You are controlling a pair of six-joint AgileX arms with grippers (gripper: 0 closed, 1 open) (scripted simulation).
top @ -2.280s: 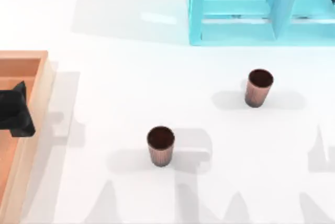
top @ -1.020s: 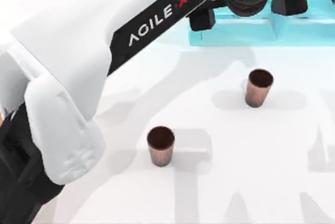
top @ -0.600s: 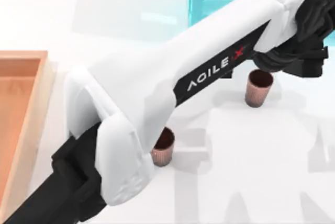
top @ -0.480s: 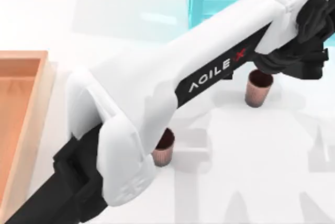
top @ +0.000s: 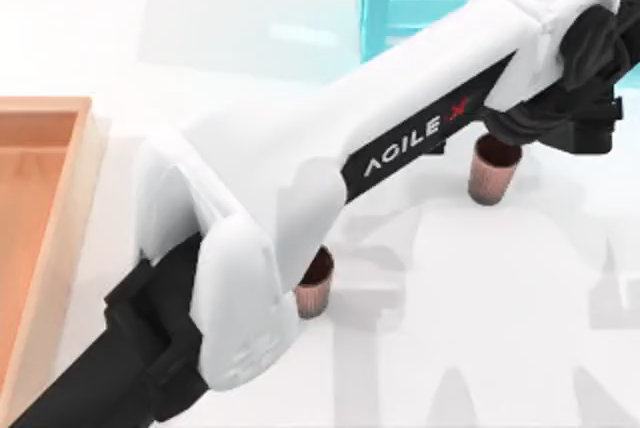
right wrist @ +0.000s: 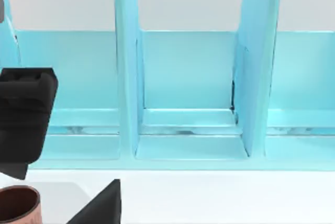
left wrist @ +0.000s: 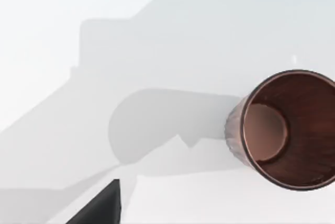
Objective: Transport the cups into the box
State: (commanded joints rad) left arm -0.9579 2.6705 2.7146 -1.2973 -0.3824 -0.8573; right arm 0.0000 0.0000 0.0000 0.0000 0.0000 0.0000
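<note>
Swinging in from the table's left, my left arm [top: 330, 178] now reaches across it, and the left gripper [top: 560, 118] hangs just above the far cup [top: 493, 170]; how wide its fingers stand I cannot tell. Nothing is lifted. The near cup [top: 314, 285] stands mid-table, the box [top: 60, 238] at the left edge.
</note>
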